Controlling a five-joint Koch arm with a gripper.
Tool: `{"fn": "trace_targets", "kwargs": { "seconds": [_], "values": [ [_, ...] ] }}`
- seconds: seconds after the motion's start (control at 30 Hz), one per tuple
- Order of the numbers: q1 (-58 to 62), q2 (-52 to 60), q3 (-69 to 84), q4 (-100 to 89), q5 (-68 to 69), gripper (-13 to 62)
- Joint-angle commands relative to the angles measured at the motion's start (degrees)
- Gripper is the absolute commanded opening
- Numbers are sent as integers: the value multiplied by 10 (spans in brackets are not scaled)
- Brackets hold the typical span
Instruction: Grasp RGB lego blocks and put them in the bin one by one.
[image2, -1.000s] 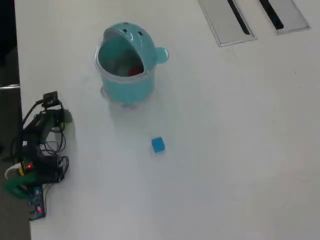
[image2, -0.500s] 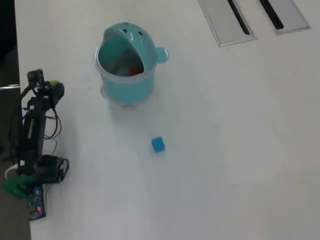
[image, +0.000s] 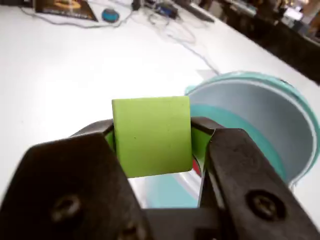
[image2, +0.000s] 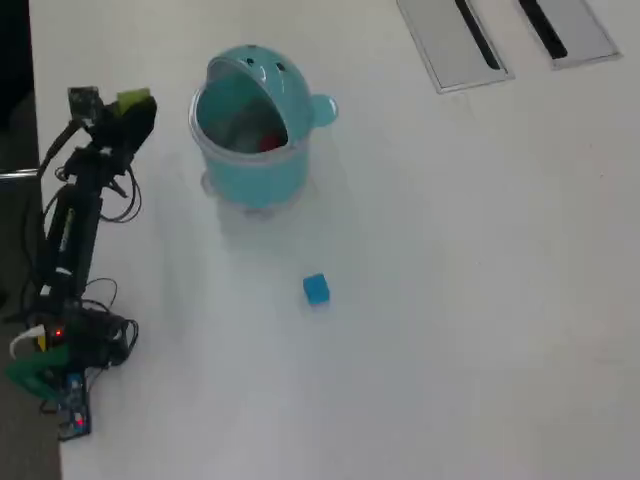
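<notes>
The black two-jawed gripper (image: 151, 137) is clamped on the small yellow-green cube-shaped lego block (image: 151, 136), one jaw pressed against each side face; the block fills the middle of the wrist view and sits square between the jaws. In the overhead view the block (image2: 133, 98) and gripper (image2: 133, 104) appear in the upper left of the frame, just left of the teal round plastic bin with the domed hood (image2: 282, 88), and not yet over its opening.

The step in hand looks like the carry to the bin. To do it well, the block should travel toward the right of the overhead frame until it hangs clearly inside the pale rim (image2: 210, 150), above the open mouth and not under the hood, which covers the upper side of the opening. Only then should the jaws part, low enough that the cube cannot bounce off the rim.

A small red block (image2: 270, 144) already lies inside the bin. The small bright blue cube-shaped block (image2: 316, 289) rests on the white table (image2: 450, 300) below the bin in the overhead view, well apart from it, and remains to be fetched
</notes>
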Motion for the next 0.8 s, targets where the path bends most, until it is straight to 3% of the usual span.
{"fn": "trace_targets", "kwargs": {
  "seconds": [0.0, 0.23, 0.6, 0.77],
  "values": [
    [7, -30, -102, -30, -2, 40],
    [54, -190, -291, -31, -13, 40],
    [100, -331, -410, -44, -34, 47],
    [127, -359, -425, -47, -76, 210]
  ]
}}
